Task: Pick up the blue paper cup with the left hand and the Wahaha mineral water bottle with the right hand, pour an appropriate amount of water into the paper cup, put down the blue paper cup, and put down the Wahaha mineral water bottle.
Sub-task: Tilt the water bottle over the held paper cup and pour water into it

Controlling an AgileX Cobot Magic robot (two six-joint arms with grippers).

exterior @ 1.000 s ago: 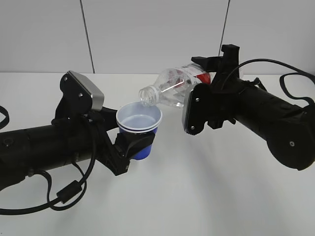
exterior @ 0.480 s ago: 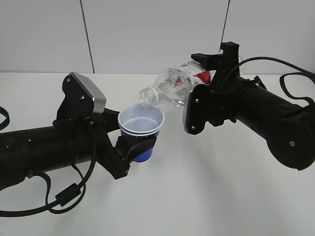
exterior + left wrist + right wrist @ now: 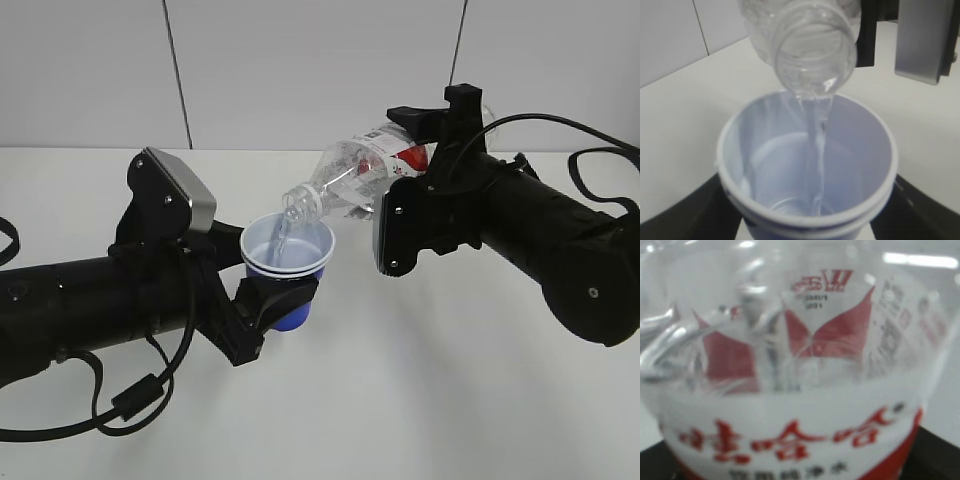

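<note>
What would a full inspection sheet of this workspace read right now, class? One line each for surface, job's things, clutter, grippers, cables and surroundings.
Surface: white table, bare where visible.
Job's things: blue paper cup held above the table; Wahaha mineral water bottle tipped, mouth over the cup; water streaming in, a shallow pool at the bottom.
Clutter: nothing seen.
Grippers: left hand clamps the cup; right hand clamps the bottle at its label.
Cables: black cables loop along both arms.
Surroundings: pale panelled wall.
</note>
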